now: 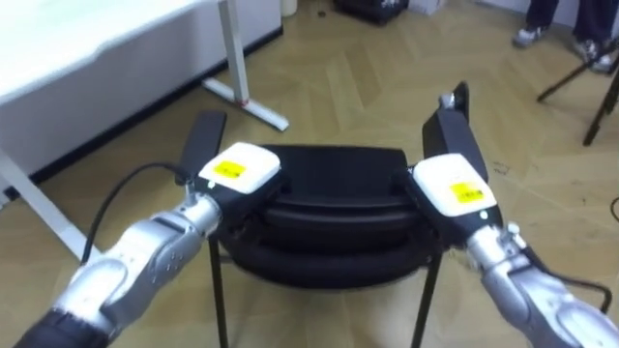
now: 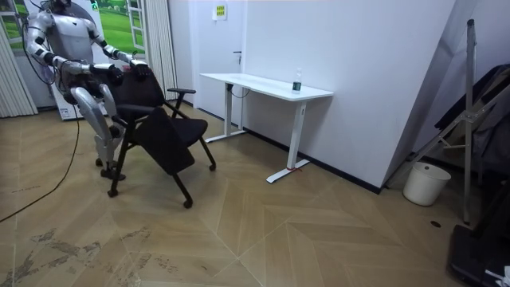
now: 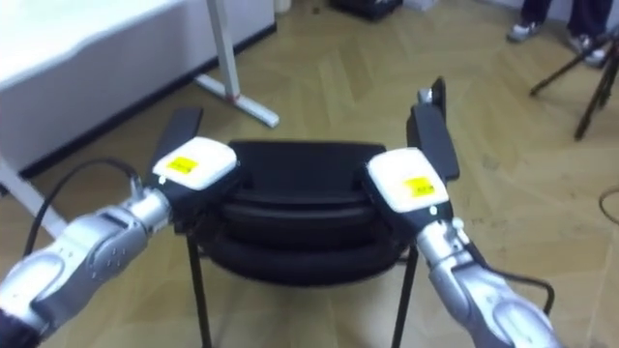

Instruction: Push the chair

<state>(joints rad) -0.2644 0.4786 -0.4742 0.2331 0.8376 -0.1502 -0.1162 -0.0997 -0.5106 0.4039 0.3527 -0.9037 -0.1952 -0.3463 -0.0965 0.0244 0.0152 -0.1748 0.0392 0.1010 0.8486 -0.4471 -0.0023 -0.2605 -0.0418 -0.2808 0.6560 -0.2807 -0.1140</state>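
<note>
Room view: robot stands behind the black chair (image 2: 159, 131) on the wood floor (image 2: 319, 231), arms forward; white tabletop (image 2: 267, 86) well apart, toward the room view's right; eye views: left hand (image 1: 237, 174) and right hand (image 1: 455, 188) sit on the backrest (image 1: 334, 174) top, one per corner; fingers hidden under the hand backs, cannot tell their state.

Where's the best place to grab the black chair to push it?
Hold the chair by the top edge of its backrest, from behind, one hand near each end. That edge is wide and faces the robot; the left hand and right hand rest there.
</note>
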